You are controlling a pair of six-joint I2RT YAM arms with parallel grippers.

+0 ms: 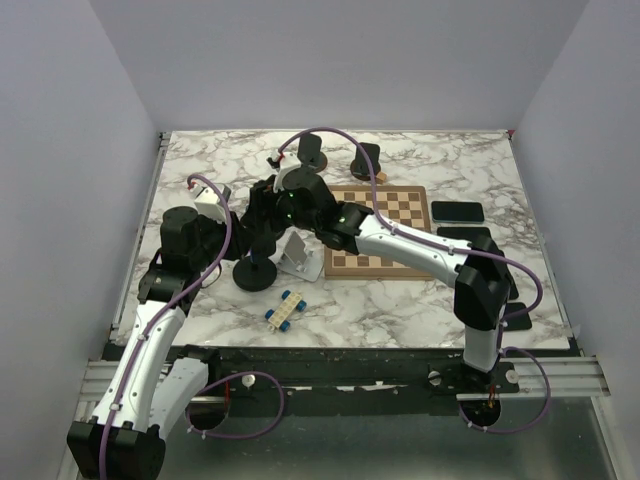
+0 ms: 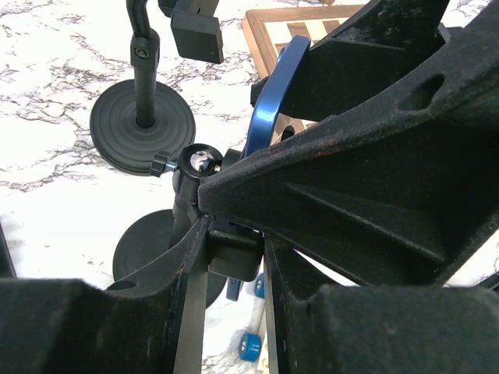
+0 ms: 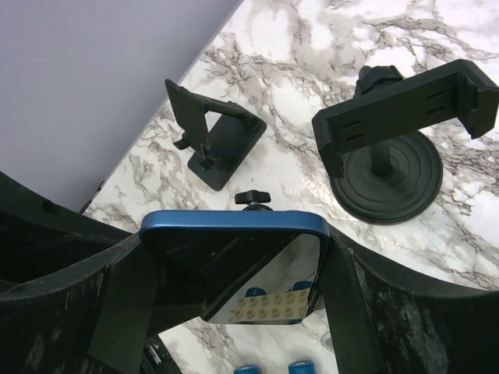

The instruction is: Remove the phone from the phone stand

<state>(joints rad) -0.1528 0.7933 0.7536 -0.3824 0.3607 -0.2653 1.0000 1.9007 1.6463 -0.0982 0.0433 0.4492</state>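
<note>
Right gripper (image 3: 238,251): open around the phone (image 3: 234,269), one finger on each long side, blue top edge showing between them. Left gripper (image 2: 232,261): pinched on the phone stand (image 1: 255,272), on the black mount just below its ball joint, as far as the left wrist view shows.

Phone sits above the stand's round base, near the chessboard's (image 1: 400,215) left edge. Its lower end is hidden, so I cannot tell whether it has left the cradle.

Key relation: the phone's long axis runs steeply up from the mount, leaning, roughly in line with my right fingers. Judgement: draw the right arm along that axis while the left holds the stand down.
</note>
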